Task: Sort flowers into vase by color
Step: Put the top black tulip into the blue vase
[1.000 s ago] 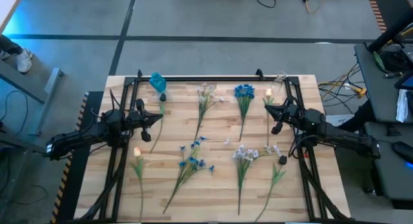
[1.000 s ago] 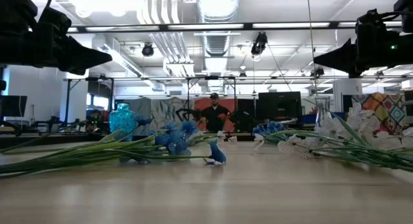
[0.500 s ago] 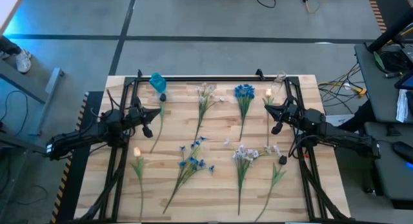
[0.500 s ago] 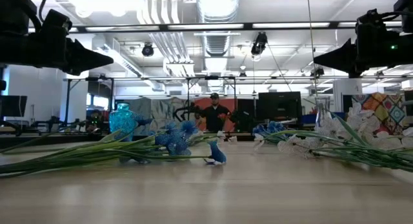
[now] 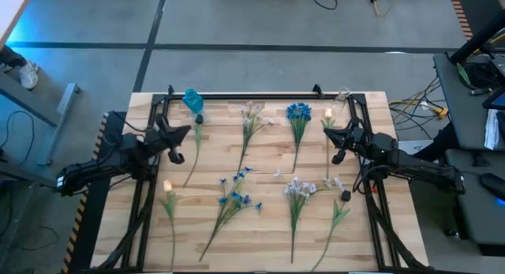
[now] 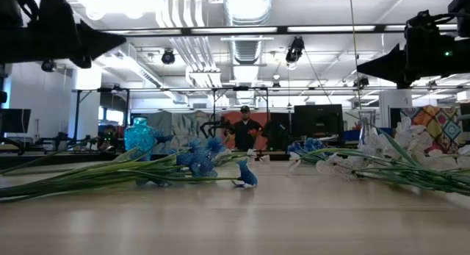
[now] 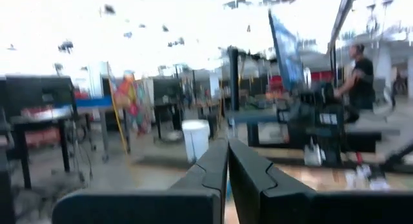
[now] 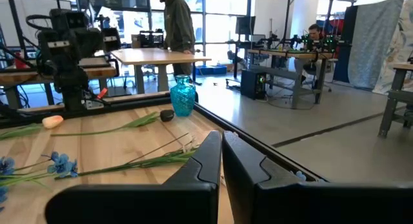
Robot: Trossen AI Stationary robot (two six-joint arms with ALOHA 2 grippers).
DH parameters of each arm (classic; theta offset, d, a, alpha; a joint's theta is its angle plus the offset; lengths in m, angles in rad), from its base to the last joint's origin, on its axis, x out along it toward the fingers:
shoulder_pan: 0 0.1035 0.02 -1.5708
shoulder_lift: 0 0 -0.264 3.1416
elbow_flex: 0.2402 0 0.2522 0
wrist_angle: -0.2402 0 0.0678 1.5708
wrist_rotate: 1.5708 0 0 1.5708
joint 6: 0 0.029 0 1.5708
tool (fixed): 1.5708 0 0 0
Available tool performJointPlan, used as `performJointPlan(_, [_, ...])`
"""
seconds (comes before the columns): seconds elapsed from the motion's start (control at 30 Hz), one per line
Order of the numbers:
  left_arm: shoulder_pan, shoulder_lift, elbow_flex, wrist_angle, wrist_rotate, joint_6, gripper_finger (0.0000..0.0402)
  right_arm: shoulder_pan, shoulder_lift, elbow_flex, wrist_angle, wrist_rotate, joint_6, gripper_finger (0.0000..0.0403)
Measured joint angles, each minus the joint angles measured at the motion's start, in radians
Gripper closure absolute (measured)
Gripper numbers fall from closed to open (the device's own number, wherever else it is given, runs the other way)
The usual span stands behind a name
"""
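Blue sprig, far row (image 5: pixel 298 110): dense bright blue head, stem running toward the near edge, lying flat.
Blue sprig, near row (image 5: pixel 237 197): scattered blue blossoms, long stem slanting down-left.
White-lilac sprig, far (image 5: pixel 252 114): pale blossoms, flat, beside the blue head.
White-lilac sprig, near (image 5: pixel 297 187): pale cluster, stem straight toward the near edge.
Tulip bud, left (image 5: pixel 167 185): peach-yellow, flat.
Tulip bud, right (image 5: pixel 329 114): peach-yellow, possibly a single bud.
Blue vase (image 5: pixel 192 100): teal glass, upright, far left corner.

No legible text, label, brand, number or sign appears in any view. Surfaces in the room beyond the table show no characters that can be read.
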Motion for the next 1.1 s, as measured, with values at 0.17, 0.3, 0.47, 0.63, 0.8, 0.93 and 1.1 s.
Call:
performJointPlan(0.17, [0.000,0.016,0.000,0.004,0.008,-0.018,0.0402,0.000,0.000,0.000,0.000,0.000,0.000,0.0394])
performJointPlan(0.3, [0.000,0.075,0.005,-0.014,0.044,-0.082,0.0402,0.000,0.000,0.000,0.000,0.000,0.000,0.0394])
performJointPlan(0.47, [0.000,0.187,0.152,-0.330,-0.002,-0.183,0.0402,0.000,0.000,0.000,0.000,0.000,0.000,0.0394])
performJointPlan(0.63, [0.000,0.326,0.309,-0.673,-0.071,-0.395,0.0402,0.000,0.000,0.000,0.000,0.000,0.000,0.0394])
performJointPlan(0.8, [-0.003,0.461,0.402,-0.848,-0.070,-0.551,0.0402,0.000,0.000,0.000,0.000,0.000,0.000,0.0394])
performJointPlan(0.93, [-0.003,0.585,0.468,-0.909,-0.070,-0.604,0.0402,0.000,0.000,0.000,0.000,0.000,0.000,0.0394])
performJointPlan(1.1, [-0.003,0.763,0.543,-0.986,-0.098,-0.687,0.0396,0.000,0.000,0.000,0.000,0.000,0.000,0.0394])
